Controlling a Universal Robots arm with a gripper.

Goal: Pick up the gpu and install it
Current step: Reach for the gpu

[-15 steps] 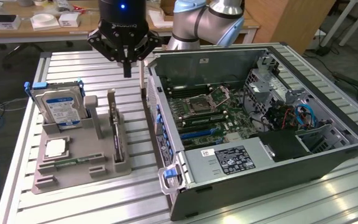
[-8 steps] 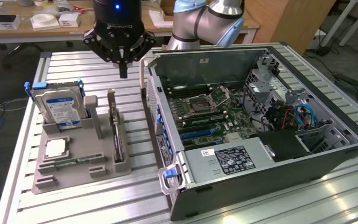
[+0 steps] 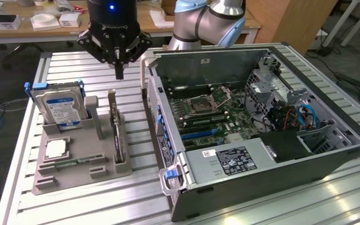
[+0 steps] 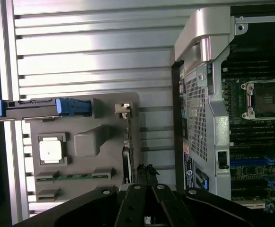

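Note:
The gpu point(image 3: 115, 127) stands on its edge in a slot of the grey holder point(image 3: 80, 174), its silver bracket end toward the back. In the wrist view the gpu point(image 4: 126, 150) appears as a thin dark strip with the bracket at one end. My gripper point(image 3: 118, 71) hangs above the table behind the holder, higher than the card's rear end and not touching it. Its fingers point(image 4: 146, 171) are pressed together into one point with nothing between them. To the exterior view's right, the open computer case point(image 3: 330, 154) lies on its side with the motherboard point(image 3: 213, 112) exposed.
The holder also carries a silver hard drive with a blue-white label point(image 3: 59, 107), a square processor point(image 3: 55, 149) and a narrow green memory stick point(image 3: 75, 162). The slatted metal table point(image 3: 73, 65) runs under everything. A cluttered wooden bench point(image 3: 17, 28) stands behind.

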